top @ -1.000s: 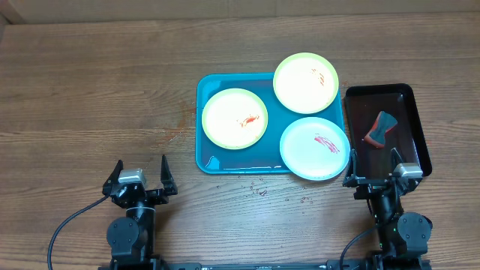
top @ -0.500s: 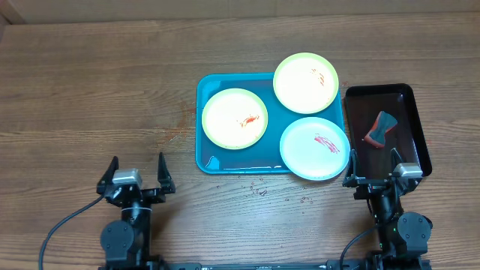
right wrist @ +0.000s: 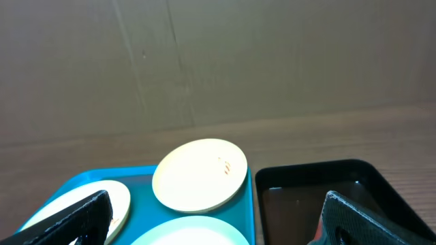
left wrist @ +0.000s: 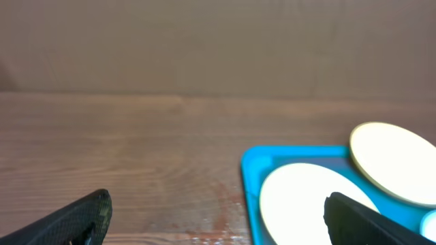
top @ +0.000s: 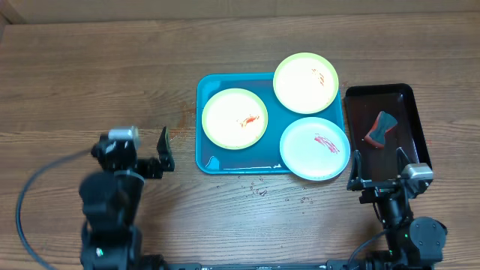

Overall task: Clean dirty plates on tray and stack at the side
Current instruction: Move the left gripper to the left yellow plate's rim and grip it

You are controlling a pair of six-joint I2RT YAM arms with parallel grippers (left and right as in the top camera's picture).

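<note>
Plates (top: 235, 118) sit smeared on the blue tray (top: 240, 159), left gripper (top: 140, 150) and right gripper (top: 379, 169) both wide and empty. I'd grab the sponge (top: 380, 127) from the black tray (top: 405, 101) first, pinched across its waist.

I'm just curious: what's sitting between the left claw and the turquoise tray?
Nothing solid. The overhead view shows only bare wooden table with a faint reddish stain between the left claw and the tray.
</note>
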